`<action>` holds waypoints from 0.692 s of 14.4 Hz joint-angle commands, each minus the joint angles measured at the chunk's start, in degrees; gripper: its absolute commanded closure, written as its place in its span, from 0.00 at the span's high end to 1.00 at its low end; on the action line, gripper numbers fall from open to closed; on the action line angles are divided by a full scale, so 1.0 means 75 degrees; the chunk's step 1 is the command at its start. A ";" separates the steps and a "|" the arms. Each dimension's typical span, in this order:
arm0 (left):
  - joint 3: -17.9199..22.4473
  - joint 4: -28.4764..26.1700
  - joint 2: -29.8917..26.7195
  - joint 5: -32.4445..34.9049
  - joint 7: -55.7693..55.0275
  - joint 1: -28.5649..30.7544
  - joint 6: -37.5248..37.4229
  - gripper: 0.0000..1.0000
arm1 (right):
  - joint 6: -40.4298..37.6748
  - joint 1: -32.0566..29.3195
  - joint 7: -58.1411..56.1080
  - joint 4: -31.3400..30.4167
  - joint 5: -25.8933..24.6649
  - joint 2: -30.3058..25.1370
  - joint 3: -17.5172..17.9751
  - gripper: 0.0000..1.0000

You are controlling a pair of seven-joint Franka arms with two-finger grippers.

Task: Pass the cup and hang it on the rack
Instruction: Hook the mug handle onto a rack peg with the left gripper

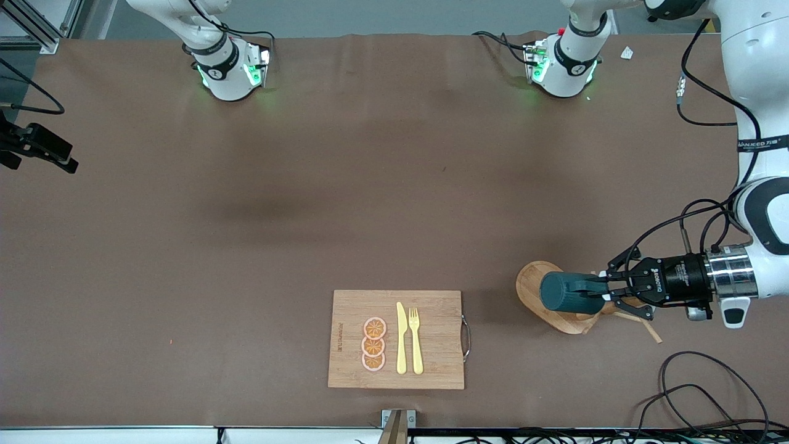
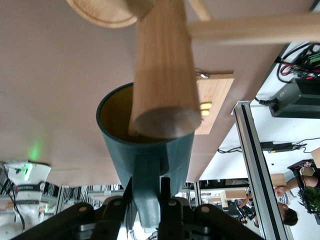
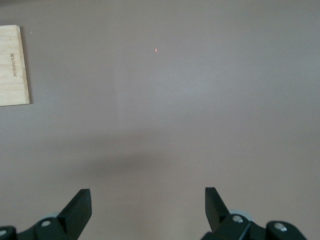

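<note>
Rack [image 1: 542,296] post and pegs largely hidden under cup [image 1: 564,292] and left hand [image 1: 595,290].

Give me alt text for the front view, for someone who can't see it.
The left gripper, shut on a teal cup lying sideways, holds it over the wooden rack at the left arm's end of a brown table. A cutting board with knife, fork and orange slices lies nearer the camera.

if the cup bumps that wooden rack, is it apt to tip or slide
Probably it resists tipping: the rack sits on a broad oval base. Being bare light wood on smooth table cover, it may slide. Its thin pegs look easiest to snap, and the cup hangs over them.
</note>
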 commanded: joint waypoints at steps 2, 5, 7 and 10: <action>-0.0001 0.0135 0.0114 0.0194 0.0395 0.0047 0.0128 0.02 | 0.0018 -0.0039 -0.0042 -0.0093 -0.0101 -0.0138 0.0064 1.00; 0.0034 0.0135 0.0103 0.0229 0.0781 0.0082 0.0140 0.03 | 0.0006 -0.0039 -0.0031 -0.0093 -0.0101 -0.0138 0.0064 1.00; 0.0151 0.0135 0.0103 0.0405 0.0956 0.0047 0.0140 0.03 | 0.0006 -0.0039 -0.0031 -0.0082 -0.0101 -0.0138 0.0064 1.00; 0.0186 0.0135 0.0103 0.0429 0.1191 0.0058 0.0140 0.03 | 0.0006 -0.0039 -0.0031 -0.0093 -0.0101 -0.0138 0.0064 1.00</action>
